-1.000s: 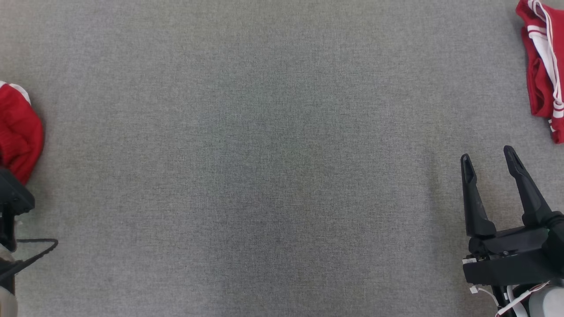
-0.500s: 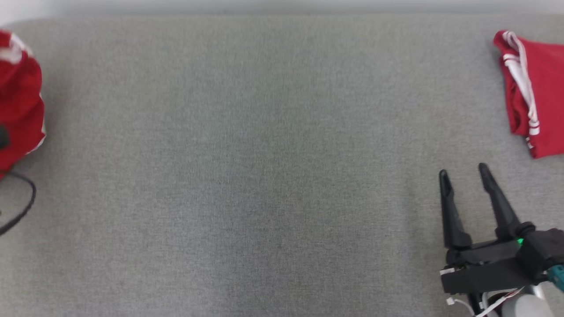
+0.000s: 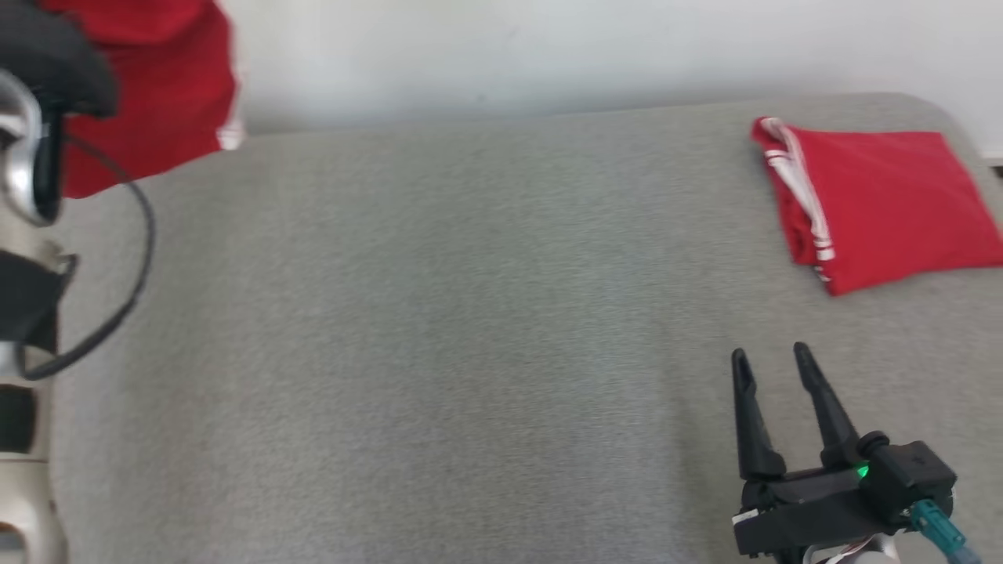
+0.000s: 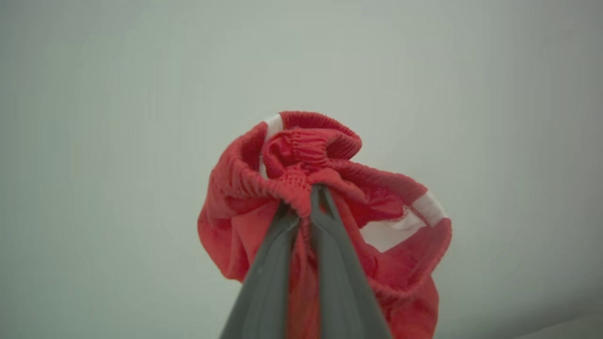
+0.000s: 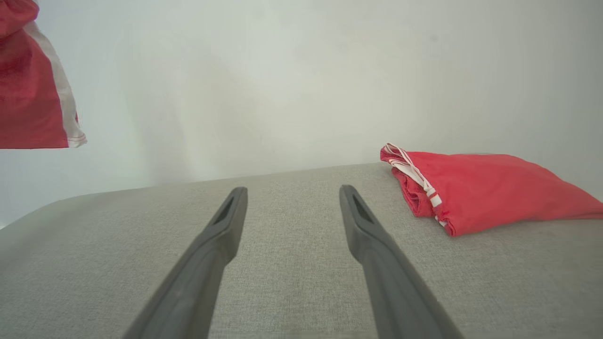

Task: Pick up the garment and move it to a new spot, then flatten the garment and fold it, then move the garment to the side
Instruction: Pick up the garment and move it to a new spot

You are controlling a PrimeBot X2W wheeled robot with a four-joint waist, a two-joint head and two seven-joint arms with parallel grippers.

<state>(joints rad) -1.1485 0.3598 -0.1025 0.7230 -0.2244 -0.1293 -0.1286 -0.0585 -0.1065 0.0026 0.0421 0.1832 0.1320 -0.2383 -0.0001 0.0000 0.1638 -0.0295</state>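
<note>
A crumpled red garment (image 4: 306, 155) with white stripes hangs in the air, bunched around the tips of my left gripper (image 4: 308, 194), which is shut on its elastic waistband. In the head view the garment (image 3: 149, 86) hangs at the top left above the table's far edge, partly behind my left arm (image 3: 23, 180). The right wrist view catches the garment's (image 5: 28, 94) striped hem at the upper left. My right gripper (image 3: 769, 354) rests low over the table at the lower right, open, and nothing lies between its fingers (image 5: 221, 235).
A second red garment (image 3: 878, 196), folded flat with white trim, lies at the back right of the grey fabric table (image 3: 470, 329). It is ahead and slightly to the right of my right gripper (image 5: 292, 189). A pale wall (image 3: 548, 55) stands behind the table's rounded far edge.
The head camera has tilted up, bringing the wall into view. My left gripper has shut on the red garment and lifted it off the table. The right gripper stays open.
</note>
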